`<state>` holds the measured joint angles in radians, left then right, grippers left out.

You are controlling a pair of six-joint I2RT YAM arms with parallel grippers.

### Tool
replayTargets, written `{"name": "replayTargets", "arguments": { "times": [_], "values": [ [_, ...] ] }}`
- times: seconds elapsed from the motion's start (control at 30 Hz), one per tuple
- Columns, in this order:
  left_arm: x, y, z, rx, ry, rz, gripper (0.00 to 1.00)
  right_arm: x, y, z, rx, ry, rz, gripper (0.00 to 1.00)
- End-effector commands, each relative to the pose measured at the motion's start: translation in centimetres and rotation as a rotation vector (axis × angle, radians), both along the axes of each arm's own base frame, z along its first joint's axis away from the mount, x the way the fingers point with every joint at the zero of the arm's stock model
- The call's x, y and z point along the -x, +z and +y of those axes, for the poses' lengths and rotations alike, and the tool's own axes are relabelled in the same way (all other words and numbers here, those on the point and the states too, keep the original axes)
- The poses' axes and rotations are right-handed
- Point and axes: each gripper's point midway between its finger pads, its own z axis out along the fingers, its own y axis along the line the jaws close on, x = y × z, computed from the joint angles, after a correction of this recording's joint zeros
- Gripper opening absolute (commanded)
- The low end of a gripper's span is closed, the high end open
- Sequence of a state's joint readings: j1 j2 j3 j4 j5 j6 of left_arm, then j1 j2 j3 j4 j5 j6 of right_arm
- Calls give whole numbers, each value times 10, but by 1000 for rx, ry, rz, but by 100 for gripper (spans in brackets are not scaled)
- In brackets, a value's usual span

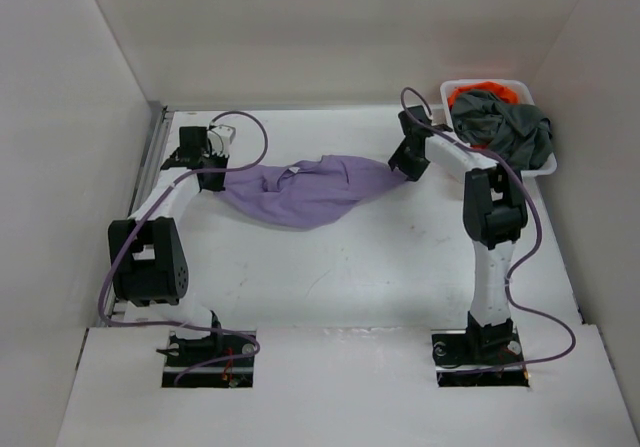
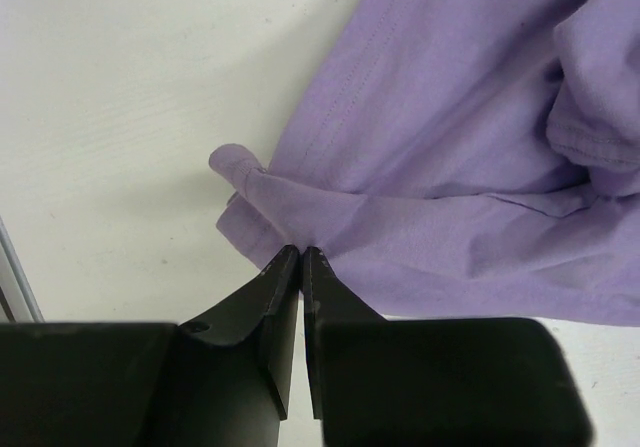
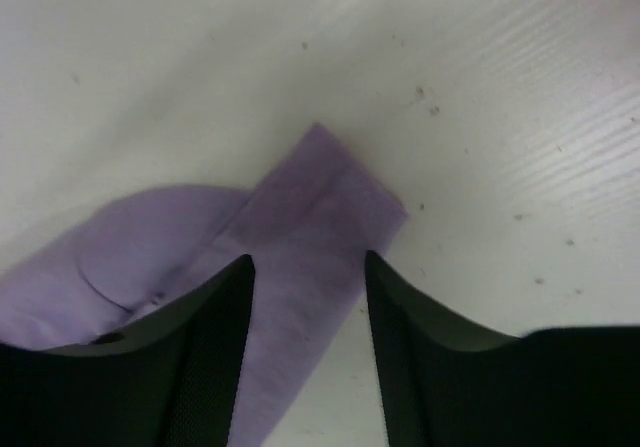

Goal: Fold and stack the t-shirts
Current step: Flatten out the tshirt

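Overhead, a flat white bench [image 1: 350, 277] is boxed in by plain white walls [image 1: 300, 27], with two black-and-white robot arms rising from its 6 o'clock edge.

At 2 o'clock stands one white plastic basket [image 1: 455, 91]. It holds two crumpled shirts. A dark grey soft fabric t-shirt [image 1: 512, 132] is heaped on top and lies inside the basket's near rim. A bright orange fabric t-shirt [image 1: 485, 95] shows only as a patch at the far side, mostly buried under the grey. The right arm's forearm passes across the basket's 9 o'clock side in this view. A thin purplish cable [image 1: 250, 132] loops along each arm.

The third shirt, a lavender purple soft fabric t-shirt [image 1: 305, 189], lies bunched on the bench around the centre, pulled into a long spindle shape running from 9 o'clock towards 2 o'clock, well apart from the basket. Its cloth is matte, with stitched hems and soft folds.

The left hand [image 2: 301, 250] is pinched closed on a rolled corner of the lavender shirt at its 9 o'clock end. The right hand [image 3: 307, 257], at the other end, has its two dark fingers apart, straddling a flat strip of lavender cloth that lies on the bench without being clamped.
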<state>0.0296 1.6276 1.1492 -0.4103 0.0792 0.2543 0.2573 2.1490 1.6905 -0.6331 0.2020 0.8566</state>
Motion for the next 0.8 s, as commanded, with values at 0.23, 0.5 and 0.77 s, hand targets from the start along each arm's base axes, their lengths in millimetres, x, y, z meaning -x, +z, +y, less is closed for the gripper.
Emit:
{"name": "replayTargets", "arguments": {
  "times": [0.23,0.5,0.77],
  "values": [
    [-4,40,-5,28,-5,-124,6,21,0,4,65,66,124,0],
    [16,53,6,15,-7,-158,6,75,-3,18,16,131,47,0],
    [55,46,-9,2,-77,-137,6,133,1,42,-12,215,-35,0]
  ]
}}
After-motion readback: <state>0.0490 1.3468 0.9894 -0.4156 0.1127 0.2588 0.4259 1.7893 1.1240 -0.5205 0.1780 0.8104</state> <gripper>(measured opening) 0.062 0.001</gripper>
